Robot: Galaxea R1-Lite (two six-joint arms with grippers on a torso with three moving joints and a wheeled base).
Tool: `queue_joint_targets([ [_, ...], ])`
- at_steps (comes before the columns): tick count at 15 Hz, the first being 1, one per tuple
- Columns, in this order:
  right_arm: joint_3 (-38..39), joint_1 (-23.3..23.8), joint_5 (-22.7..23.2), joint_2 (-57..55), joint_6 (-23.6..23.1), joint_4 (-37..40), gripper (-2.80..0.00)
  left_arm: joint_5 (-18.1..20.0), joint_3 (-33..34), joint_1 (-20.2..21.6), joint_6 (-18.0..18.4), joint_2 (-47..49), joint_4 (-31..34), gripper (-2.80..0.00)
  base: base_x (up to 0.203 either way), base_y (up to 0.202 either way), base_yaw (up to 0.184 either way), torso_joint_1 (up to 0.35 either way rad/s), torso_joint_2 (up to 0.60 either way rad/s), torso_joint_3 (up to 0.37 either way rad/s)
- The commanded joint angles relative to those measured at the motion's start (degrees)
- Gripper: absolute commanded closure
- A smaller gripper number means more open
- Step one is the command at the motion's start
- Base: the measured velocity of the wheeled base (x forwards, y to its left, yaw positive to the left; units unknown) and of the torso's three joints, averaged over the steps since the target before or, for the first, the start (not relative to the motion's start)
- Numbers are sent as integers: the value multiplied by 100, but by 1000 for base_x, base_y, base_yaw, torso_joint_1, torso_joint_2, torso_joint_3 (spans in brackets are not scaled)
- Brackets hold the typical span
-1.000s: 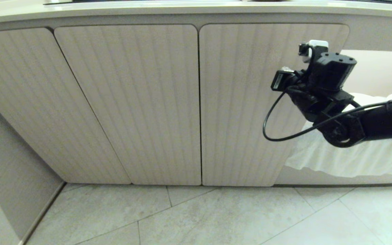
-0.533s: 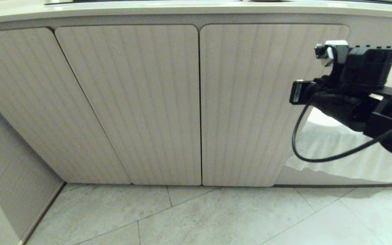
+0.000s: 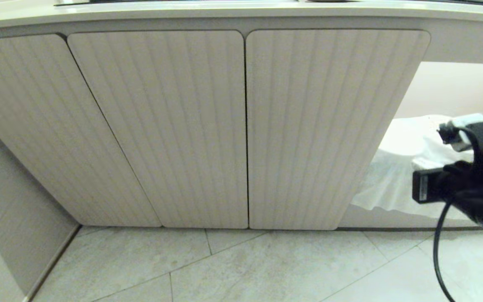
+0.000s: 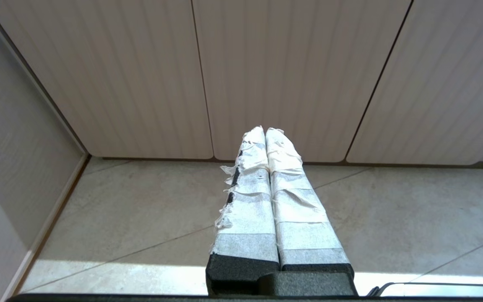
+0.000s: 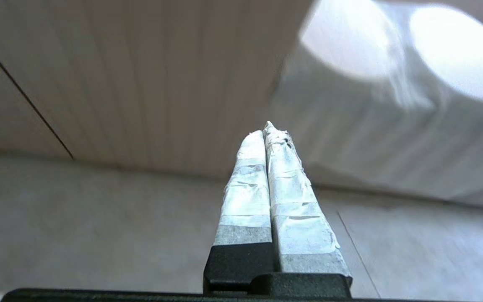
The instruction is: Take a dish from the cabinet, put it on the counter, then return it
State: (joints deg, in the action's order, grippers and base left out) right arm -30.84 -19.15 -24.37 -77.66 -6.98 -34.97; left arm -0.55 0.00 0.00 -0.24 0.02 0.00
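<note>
The cabinet fills the head view with its three ribbed beige doors all shut, so the dish is hidden. The counter runs along the top as a cream edge. My right arm hangs low at the right edge, in front of the open bay beside the right door. In the right wrist view, my right gripper is shut and empty, pointing at the foot of that door. My left gripper is parked, shut and empty, aimed at the base of the cabinet.
A white cloth-covered bulk sits in the open bay right of the doors. Pale floor tiles lie in front of the cabinet. A beige side panel closes in the left.
My right arm has dropped from beside the right door's upper corner down and to the right, to the picture's edge. Its fingers have stayed shut. The doors and the left arm have not moved.
</note>
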Motion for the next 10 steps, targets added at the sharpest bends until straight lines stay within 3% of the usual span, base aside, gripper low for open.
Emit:
queue_joint_targets([
  [1, 1151, 150, -42, 936, -124, -229, 0, -7, 0, 0, -2, -2, 0, 0, 0, 0, 0, 0, 0, 0],
  [3, 2237, 487, -43, 1848, -338, -419, 0, -6, 0, 0, -2, -2, 0, 0, 0, 0, 0, 0, 0, 0],
  [5, 2754, 1052, 22, 2908, -620, -132, 0, -7, 0, 0, -2, -2, 0, 0, 0, 0, 0, 0, 0, 0],
  [8, 2962, 1777, 473, 4626, -837, 1193, 0, -7, 0, 0, -2, -2, 0, 0, 0, 0, 0, 0, 0, 0],
  [10, 3005, 2101, 1119, 5697, -901, 2143, 0, -7, 0, 0, -2, -2, 0, 0, 0, 0, 0, 0, 0, 0],
])
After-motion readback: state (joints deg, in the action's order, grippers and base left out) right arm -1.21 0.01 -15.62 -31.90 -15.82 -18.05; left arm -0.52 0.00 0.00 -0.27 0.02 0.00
